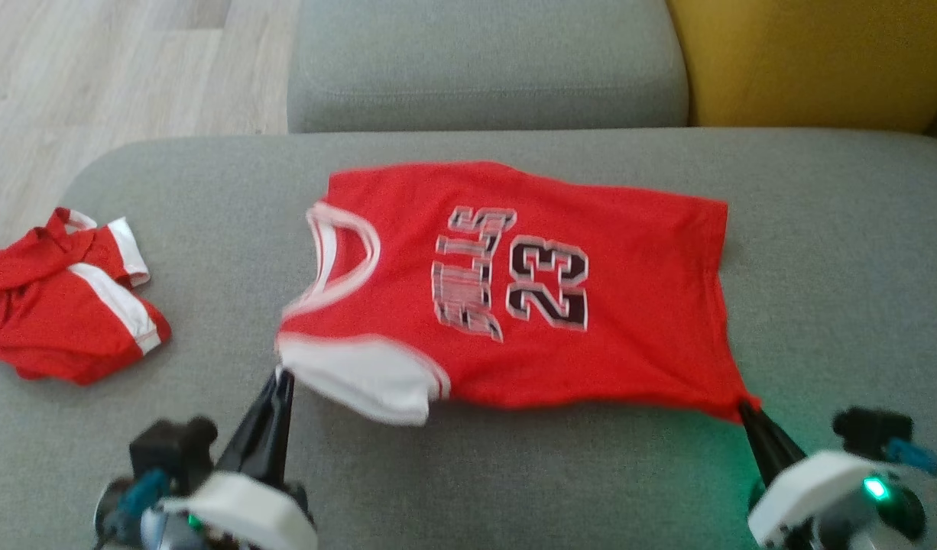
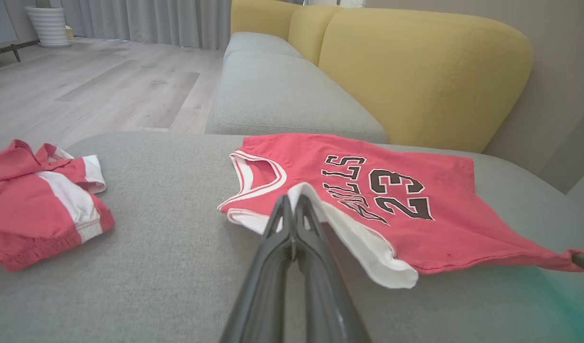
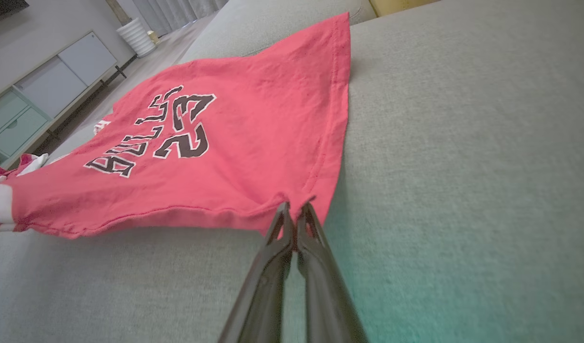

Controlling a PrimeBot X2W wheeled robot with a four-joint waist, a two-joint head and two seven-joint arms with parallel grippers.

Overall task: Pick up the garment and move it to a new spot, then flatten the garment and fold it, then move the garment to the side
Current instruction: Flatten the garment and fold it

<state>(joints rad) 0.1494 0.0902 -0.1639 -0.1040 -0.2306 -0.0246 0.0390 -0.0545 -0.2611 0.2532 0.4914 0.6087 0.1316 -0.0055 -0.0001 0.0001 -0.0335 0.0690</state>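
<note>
Red "23" jersey (image 1: 514, 283) spread face-up on grey cushion, near edge lifted

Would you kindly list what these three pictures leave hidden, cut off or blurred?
- Head view: the jersey lettering is blurred.
- Head view: the other red garment is cut by the left edge.
- Left wrist view: the left gripper hides the cloth it pinches.
- Right wrist view: the jersey is cut by the left edge.

Jersey (image 1: 629, 305) soft matt cloth; cushion (image 1: 514, 473) coarse woven fabric (floor (image 1: 94, 69) smooth, pale wood-grain).
</note>
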